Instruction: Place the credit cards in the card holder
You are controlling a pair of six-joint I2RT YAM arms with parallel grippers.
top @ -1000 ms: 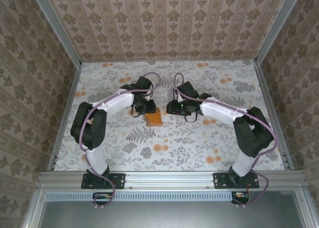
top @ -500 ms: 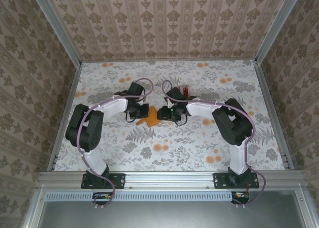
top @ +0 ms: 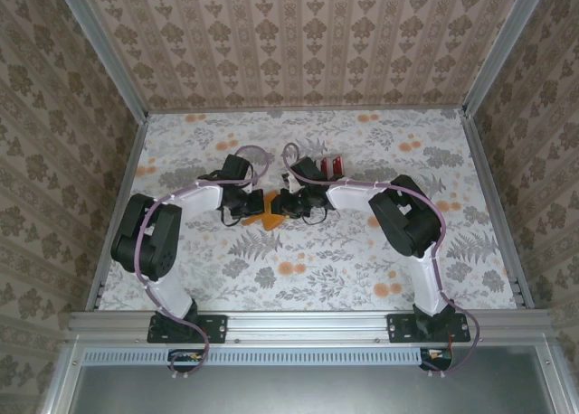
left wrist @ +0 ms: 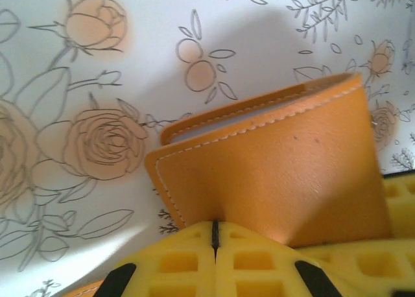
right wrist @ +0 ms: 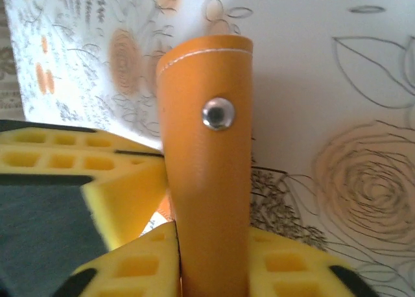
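1. Where the two arms meet near the middle of the flowered worktop point(top: 380, 260), the orange card holder point(top: 265, 221) sits between their tips, its flaps spread apart.
2. The left tool point(top: 254, 205) reaches in from the left. Its yellow pads point(left wrist: 175, 261) are clenched tight, with one stitched flap standing just beyond their tips.
3. The right tool point(top: 283, 205) comes in from the right and is grasping the other flap. That flap stands upright between the tool's pads point(right wrist: 292, 271), with a metal snap stud point(right wrist: 218, 113) showing on its face.
4. Just beyond the right arm, a small rack point(top: 331, 167) with red strips stands on the far side.
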